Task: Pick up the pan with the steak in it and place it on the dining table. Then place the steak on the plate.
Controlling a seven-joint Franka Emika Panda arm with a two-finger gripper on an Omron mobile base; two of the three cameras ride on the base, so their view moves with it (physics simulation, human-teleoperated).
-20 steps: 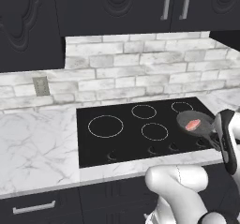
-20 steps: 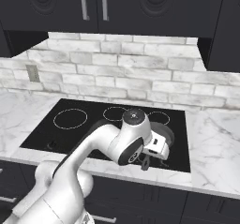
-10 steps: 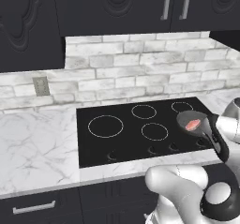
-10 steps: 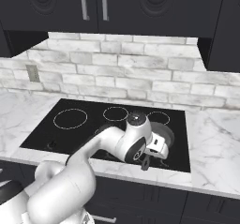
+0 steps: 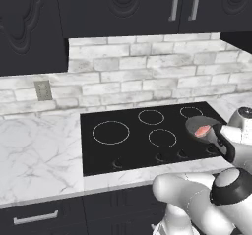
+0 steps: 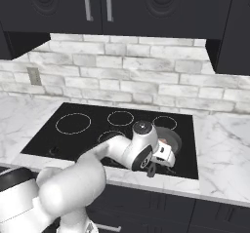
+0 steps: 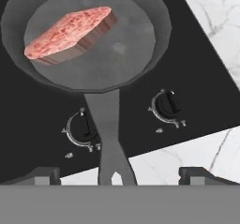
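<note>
The gripper (image 7: 119, 174) has lowered, wide open astride the pan (image 7: 89, 35) handle.

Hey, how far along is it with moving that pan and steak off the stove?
Done: nothing is moved yet. The pan sits on the black cooktop with the steak inside. In hand: the open gripper is lined up over the end of the pan's handle, fingertips either side, not gripping. Left: grasp, carry the pan to the dining table, then put the steak on the plate.
</note>
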